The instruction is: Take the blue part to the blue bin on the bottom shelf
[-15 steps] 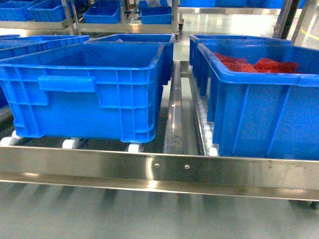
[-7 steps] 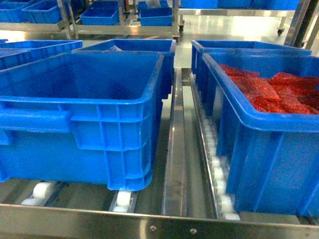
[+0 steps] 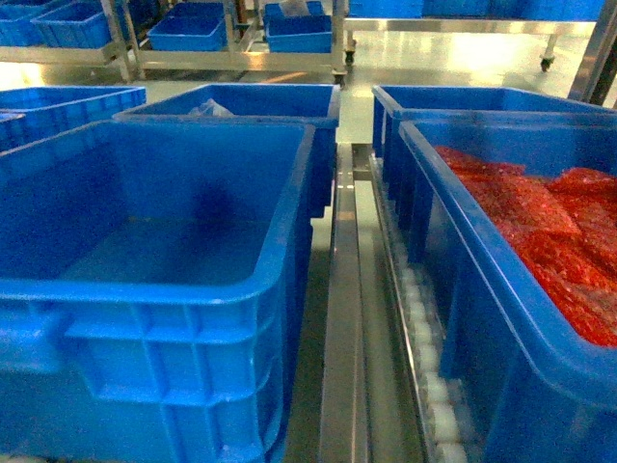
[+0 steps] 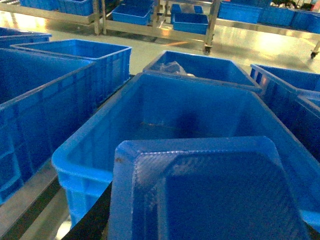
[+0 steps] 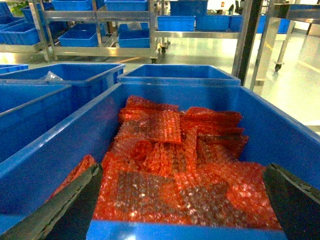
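In the left wrist view the blue part (image 4: 215,190), a dark-blue block with rounded corners, fills the lower foreground. My left gripper (image 4: 200,227) is shut on it, and one black finger (image 4: 92,220) shows at its left and just a sliver of the other at its right. The part hangs over the near end of an empty blue bin (image 4: 85,150), which also shows at the left of the head view, blue bin (image 3: 145,289). My right gripper (image 5: 182,205) is open, fingers wide apart, above a bin of red bubble wrap (image 5: 170,165). Neither gripper shows in the head view.
A steel rail (image 3: 342,318) and white rollers (image 3: 424,338) run between the empty bin and the red-filled bin (image 3: 463,251). Behind stand more blue bins, one holding clear plastic (image 3: 207,108). Racks with further bins (image 3: 193,29) line the far floor.
The head view has risen and closed in. The steel front rail has dropped out of sight, and I now look down into the empty bin and the red-filled one.
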Robot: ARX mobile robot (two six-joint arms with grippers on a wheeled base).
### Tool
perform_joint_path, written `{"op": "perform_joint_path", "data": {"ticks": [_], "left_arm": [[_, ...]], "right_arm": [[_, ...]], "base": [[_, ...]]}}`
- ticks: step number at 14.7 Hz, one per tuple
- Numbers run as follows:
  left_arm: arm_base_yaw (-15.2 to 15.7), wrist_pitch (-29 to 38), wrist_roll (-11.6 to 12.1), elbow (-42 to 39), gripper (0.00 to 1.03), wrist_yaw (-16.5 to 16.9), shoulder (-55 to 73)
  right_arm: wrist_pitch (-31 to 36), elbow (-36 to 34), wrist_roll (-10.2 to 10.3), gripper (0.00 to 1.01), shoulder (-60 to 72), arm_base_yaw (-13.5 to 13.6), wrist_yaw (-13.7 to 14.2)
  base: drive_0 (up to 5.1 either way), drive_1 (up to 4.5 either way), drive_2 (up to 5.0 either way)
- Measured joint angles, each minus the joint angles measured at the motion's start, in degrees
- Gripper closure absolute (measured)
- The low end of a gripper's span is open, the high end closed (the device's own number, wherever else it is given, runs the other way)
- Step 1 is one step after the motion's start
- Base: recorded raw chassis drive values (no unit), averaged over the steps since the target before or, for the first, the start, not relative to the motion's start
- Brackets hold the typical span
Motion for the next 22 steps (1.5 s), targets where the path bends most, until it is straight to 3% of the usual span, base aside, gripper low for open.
{"op": "perform_joint_path", "data": {"ticks": [5, 22], "left_arm": [[0.0, 0.3, 0.0, 0.0, 0.6, -0.1, 0.0], [0.0, 0.0, 0.0, 0.0, 0.6, 0.0, 0.1]], "right_arm": [[0.2, 0.0, 0.0, 0.03, 0.0, 0.0, 0.0], [0.0, 0.0, 0.0, 0.03, 0.0, 0.0, 0.0]], "base": [[-0.1, 4.12, -4.2], [0.0, 0.0, 0.0]]}}
